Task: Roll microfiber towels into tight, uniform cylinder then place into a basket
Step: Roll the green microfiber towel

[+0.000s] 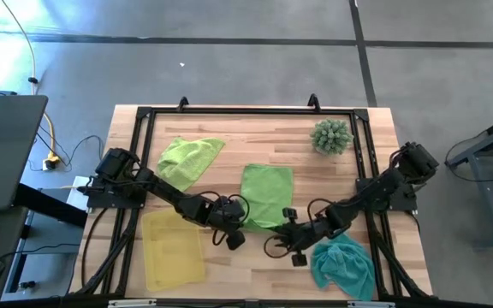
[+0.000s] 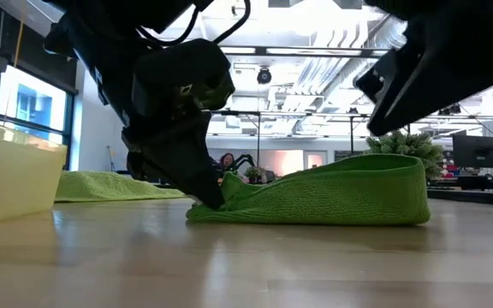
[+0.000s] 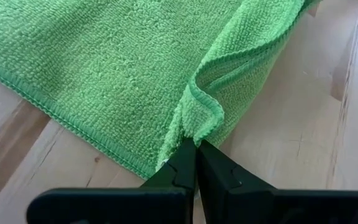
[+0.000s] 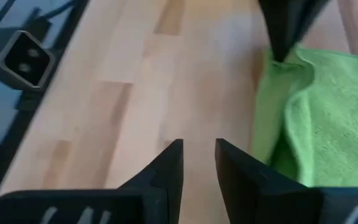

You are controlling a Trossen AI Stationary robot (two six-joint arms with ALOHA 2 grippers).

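Two grippers at work over the table's near middle. Left gripper (image 3: 196,149) clenched on the near corner of the middle lime towel (image 1: 267,195), fingers (image 3: 180,168) pressed together with a pinch of hem between the tips; in the low view, same gripper (image 2: 210,198) tipped down onto the wood, towel edge (image 2: 332,195) folded up and over beside it. Right gripper (image 4: 198,155) held just above bare wood beside that towel (image 4: 328,124), jaws parted with a narrow gap, nothing between them; seen from above at about 5 o'clock of the towel (image 1: 291,244), near its lower right corner.

Outward from there: middle lime towel lying flat near the table's centre, long side running 12 to 6, its near edge lifted into a low fold. Second lime towel (image 1: 187,158) crumpled at about 10 o'clock of the centre, partly under the left arm. Teal towel (image 1: 342,265) bunched at about 4 o'clock, just beside the right gripper. Yellow basket (image 1: 174,250) at about 8 o'clock, near the front left corner, holding no towel. Spiky green plant (image 1: 331,136) at about 2 o'clock, well apart from the towels. Wooden table (image 1: 255,274) ringed by a black frame.
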